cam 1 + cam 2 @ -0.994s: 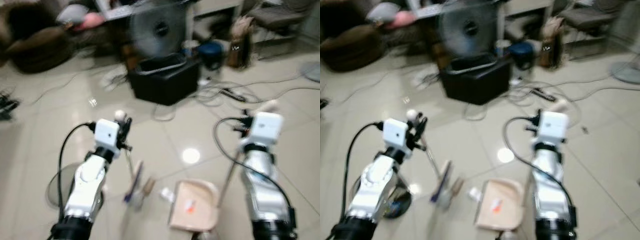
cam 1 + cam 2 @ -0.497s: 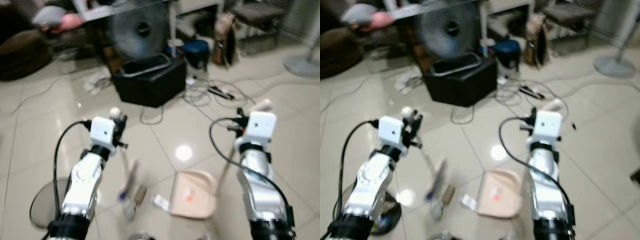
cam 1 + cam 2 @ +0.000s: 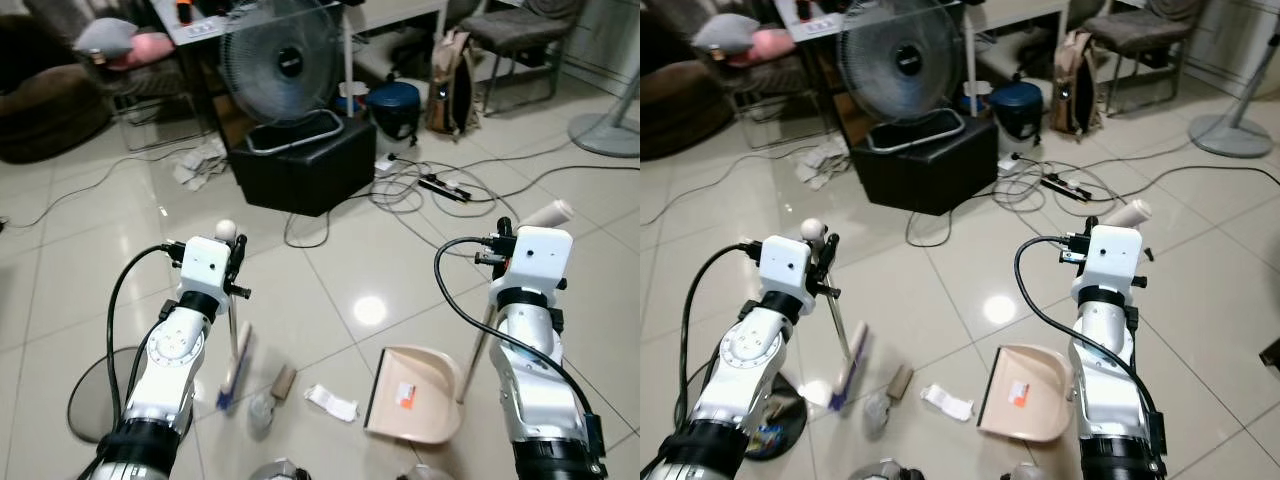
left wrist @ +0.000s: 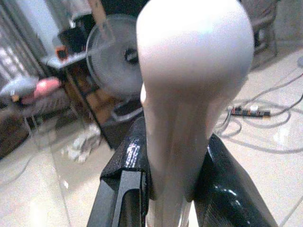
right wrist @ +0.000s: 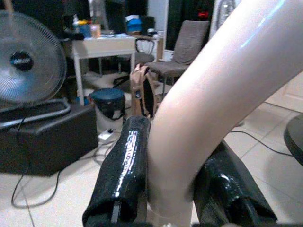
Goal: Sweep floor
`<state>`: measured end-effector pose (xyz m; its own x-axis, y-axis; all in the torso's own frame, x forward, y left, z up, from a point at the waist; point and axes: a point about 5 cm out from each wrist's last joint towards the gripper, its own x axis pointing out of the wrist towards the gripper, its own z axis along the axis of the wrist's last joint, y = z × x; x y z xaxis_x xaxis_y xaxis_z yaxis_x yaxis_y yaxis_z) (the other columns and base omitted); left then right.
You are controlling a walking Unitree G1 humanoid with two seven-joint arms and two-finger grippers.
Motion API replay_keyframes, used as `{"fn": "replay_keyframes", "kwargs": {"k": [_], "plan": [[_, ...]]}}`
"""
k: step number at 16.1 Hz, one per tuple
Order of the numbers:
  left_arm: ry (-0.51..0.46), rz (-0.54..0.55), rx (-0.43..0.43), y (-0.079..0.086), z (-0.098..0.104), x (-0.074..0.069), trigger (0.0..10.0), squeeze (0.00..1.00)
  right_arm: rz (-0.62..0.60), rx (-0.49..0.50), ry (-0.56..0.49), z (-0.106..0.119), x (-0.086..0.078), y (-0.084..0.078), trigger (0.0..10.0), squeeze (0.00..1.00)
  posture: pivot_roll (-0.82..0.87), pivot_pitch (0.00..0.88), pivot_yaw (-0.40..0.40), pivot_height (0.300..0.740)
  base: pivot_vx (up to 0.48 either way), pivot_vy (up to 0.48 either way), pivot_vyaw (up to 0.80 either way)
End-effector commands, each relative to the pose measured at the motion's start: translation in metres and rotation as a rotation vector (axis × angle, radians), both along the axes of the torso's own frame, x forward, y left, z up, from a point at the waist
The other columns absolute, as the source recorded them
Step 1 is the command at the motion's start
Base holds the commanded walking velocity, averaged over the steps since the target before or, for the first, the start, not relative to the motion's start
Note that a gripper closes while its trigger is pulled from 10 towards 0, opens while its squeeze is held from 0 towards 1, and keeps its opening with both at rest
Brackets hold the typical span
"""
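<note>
My left gripper was pinched on the broom handle, its two black fingers pressed against either side of the pale shaft. In the left eye view the broom stood nearly upright at lower left of centre, bristles down on the tiles. My right gripper was likewise clamped on the dustpan handle, and the dustpan sat on the floor at lower centre-right, its mouth turned toward the broom.

I judged the sweeping to be only partly done. A small orange and white sticker was stuck on the pan. Between broom and pan, near the bottom of the frame, there remained a crumpled white wrapper, a brown cardboard tube just beside the bristles, and a clear plastic piece below it. All of these were well short of the pan's lip, so the litter was yet to be pushed across. Beyond, at upper centre, a fan stood on a black box with cables trailing over the tiles.
</note>
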<state>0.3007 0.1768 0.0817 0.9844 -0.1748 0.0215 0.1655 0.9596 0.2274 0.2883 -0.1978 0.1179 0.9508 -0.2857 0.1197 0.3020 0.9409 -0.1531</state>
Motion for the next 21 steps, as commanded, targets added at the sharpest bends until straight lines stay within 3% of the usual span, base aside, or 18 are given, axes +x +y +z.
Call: {"fn": "replay_keyframes", "kwargs": {"k": [1, 4, 6, 8, 14, 18, 21], "plan": [[-0.022, 0.007, 0.025, 0.003, 0.005, 0.007, 10.0, 0.0, -0.008, -0.043, -0.023, 0.001, 0.006, -0.003, 10.0, 0.0, -0.02, 0.081, 0.126, 0.74, 0.0, 0.0, 0.0], [-0.045, -0.016, 0.018, -0.001, 0.01, 0.013, 10.0, 0.0, 0.02, -0.073, -0.05, -0.004, 0.012, -0.006, 10.0, 0.0, -0.01, 0.112, 0.129, 0.74, 0.0, 0.0, 0.0], [-0.05, -0.059, 0.003, -0.006, 0.013, 0.016, 10.0, 0.0, 0.085, -0.137, -0.057, -0.01, 0.023, 0.001, 10.0, 0.0, 0.02, 0.152, 0.141, 0.74, 0.0, 0.0, 0.0], [-0.059, -0.079, 0.007, -0.008, 0.014, 0.014, 10.0, 0.0, 0.1, -0.137, -0.059, -0.013, 0.025, 0.004, 10.0, 0.0, 0.04, 0.169, 0.142, 0.74, 0.0, 0.0, 0.0], [-0.035, -0.094, 0.009, -0.01, 0.007, 0.008, 10.0, 0.0, 0.197, -0.209, -0.015, -0.032, 0.035, 0.034, 10.0, 0.0, 0.06, 0.236, 0.14, 0.74, 0.0, 0.0, 0.0], [-0.023, -0.078, -0.048, -0.02, 0.003, 0.004, 10.0, 0.0, 0.186, -0.18, -0.016, -0.031, 0.044, 0.042, 10.0, 0.0, 0.06, 0.25, 0.14, 0.74, 0.0, 0.0, 0.0], [0.042, -0.139, -0.071, -0.033, -0.006, -0.003, 10.0, 0.0, 0.205, -0.157, -0.024, -0.028, 0.049, 0.052, 10.0, 0.0, 0.06, 0.255, 0.144, 0.74, 0.0, 0.0, 0.0]]}}
